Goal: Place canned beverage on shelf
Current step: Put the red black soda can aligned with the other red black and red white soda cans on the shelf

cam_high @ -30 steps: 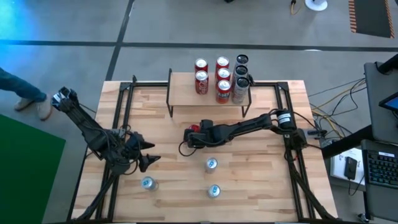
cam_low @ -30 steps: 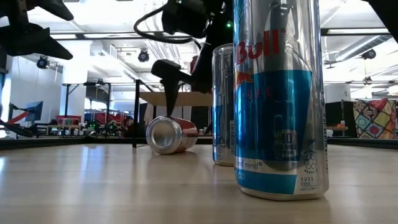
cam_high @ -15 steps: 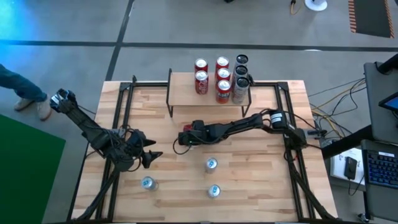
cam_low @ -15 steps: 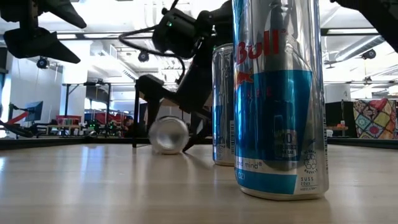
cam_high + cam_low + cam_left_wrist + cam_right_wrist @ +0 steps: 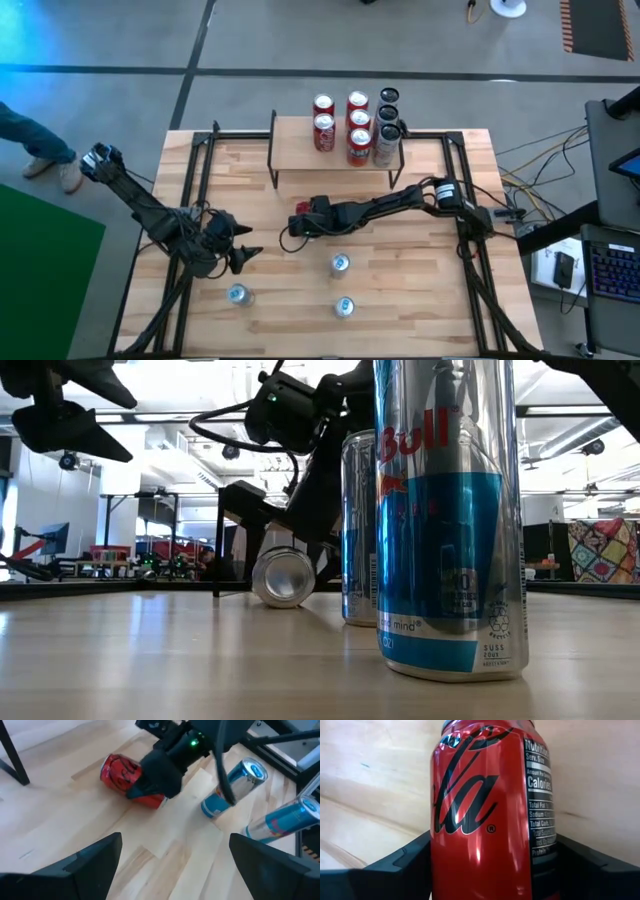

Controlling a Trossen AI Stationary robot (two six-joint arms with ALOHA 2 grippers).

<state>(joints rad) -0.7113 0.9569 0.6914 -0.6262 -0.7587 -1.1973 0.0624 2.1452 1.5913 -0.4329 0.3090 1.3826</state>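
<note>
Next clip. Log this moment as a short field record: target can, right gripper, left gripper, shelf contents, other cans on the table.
target can: red can lying on its side on the tabletop
right gripper: right gripper down over the can, one finger on each side
left gripper: left gripper open, apart from every can
shelf: shelf holds eight upright cans, five red and three dark-topped
other cans: three blue-and-silver cans upright nearer the table's front

- red cans: six total, five upright on shelf, one lying on table at right gripper
- dark/silver cans on shelf: three
- blue-silver cans upright on table: three
- shelf: one
- arms: two, left gripper and right
</note>
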